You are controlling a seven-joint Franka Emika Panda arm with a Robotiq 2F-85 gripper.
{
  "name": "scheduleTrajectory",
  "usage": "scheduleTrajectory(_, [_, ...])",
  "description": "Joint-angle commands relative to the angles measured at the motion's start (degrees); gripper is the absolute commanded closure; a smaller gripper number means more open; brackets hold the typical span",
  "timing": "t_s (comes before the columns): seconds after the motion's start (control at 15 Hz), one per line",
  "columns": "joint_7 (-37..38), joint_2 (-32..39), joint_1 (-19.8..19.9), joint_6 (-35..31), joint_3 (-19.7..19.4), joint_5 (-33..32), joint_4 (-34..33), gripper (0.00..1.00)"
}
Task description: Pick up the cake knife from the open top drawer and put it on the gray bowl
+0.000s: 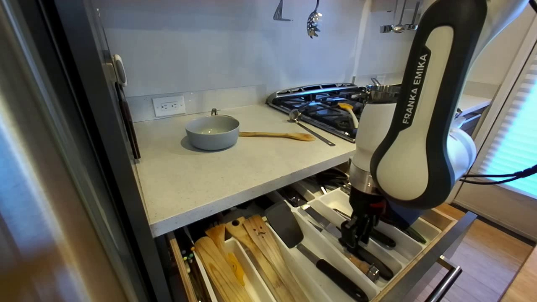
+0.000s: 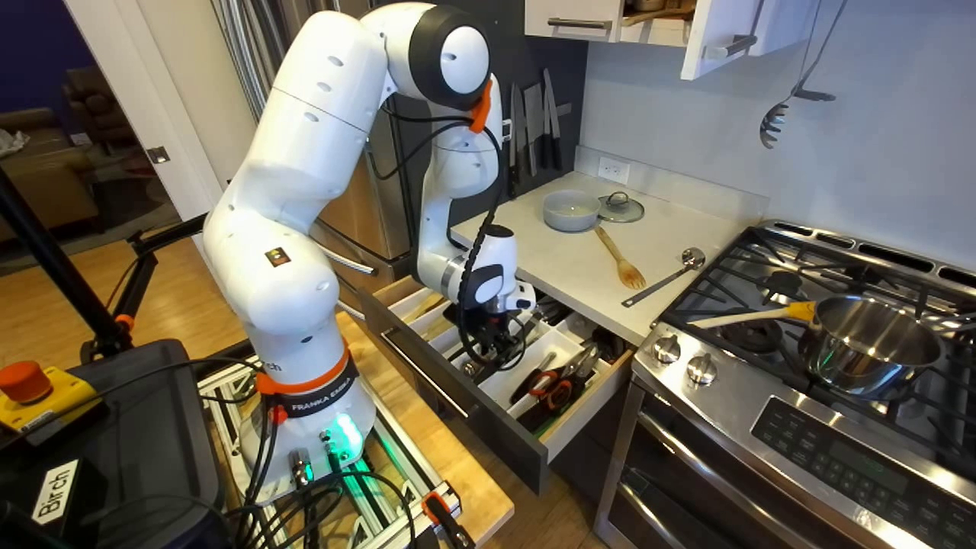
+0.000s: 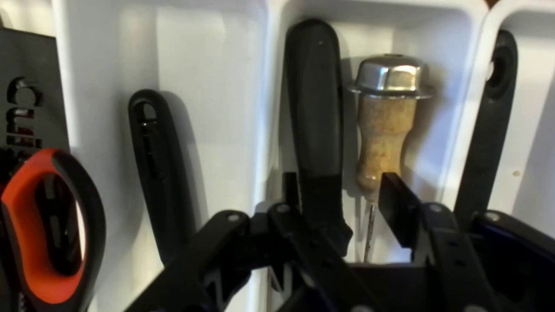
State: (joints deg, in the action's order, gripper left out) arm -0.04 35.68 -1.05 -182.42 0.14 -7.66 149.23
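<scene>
The cake knife's black handle (image 3: 315,95) lies in a white compartment of the open top drawer (image 1: 419,268). It also shows in an exterior view (image 1: 377,262). Its far part is hidden by the gripper in the wrist view. My gripper (image 3: 340,188) is open and low in the drawer, with one finger close to the handle's left side and the other further off to its right, over a wooden-handled tool. The gripper also shows in an exterior view (image 1: 355,242). The gray bowl (image 1: 212,133) stands upright on the counter, also seen in an exterior view (image 2: 570,212).
A wooden-handled tool (image 3: 386,125) shares the knife's compartment. Another black handle (image 3: 162,173) and orange scissors (image 3: 47,225) lie left. A spatula (image 1: 285,224) lies nearby. A wooden spoon (image 1: 279,135), ladle (image 1: 312,130) and glass lid (image 2: 621,207) are on the counter.
</scene>
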Motion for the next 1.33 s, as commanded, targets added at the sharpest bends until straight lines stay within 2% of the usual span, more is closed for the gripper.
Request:
scheduleTrajectory(0.0, [-0.62,2.65,-1.93,-0.97,-1.87,1.95,-0.90,0.51])
scheduleTrajectory(0.2, [-0.51,4.77,-2.77,-0.92,-3.10,2.28,-1.92,0.64])
scheduleTrajectory(0.27, [-0.46,5.53,-2.85,-0.78,-3.14,2.33,-2.42,0.64])
scheduleTrajectory(0.4, [-0.42,6.62,-2.95,-0.57,-3.14,2.47,-3.31,0.76])
scheduleTrajectory(0.47, [-0.39,6.48,-3.21,-0.33,-3.16,2.48,-3.44,0.79])
scheduleTrajectory(0.53, [-0.34,6.44,-3.56,-0.33,-3.28,2.54,-3.49,0.92])
scheduleTrajectory(0.73, [-0.21,4.35,-4.65,-0.31,-3.90,2.67,-2.36,0.92])
scheduleTrajectory(0.87, [-0.12,0.01,-4.12,0.42,-3.33,2.86,0.04,0.92])
scheduleTrajectory(1.0, [-0.44,-4.79,-1.49,1.60,-1.65,3.01,2.48,0.92])
scheduleTrajectory(1.13, [-2.06,-9.26,6.08,4.48,4.10,2.52,4.26,0.92])
scheduleTrajectory(1.27, [-4.40,-13.44,14.00,13.13,12.09,3.47,5.86,0.92])
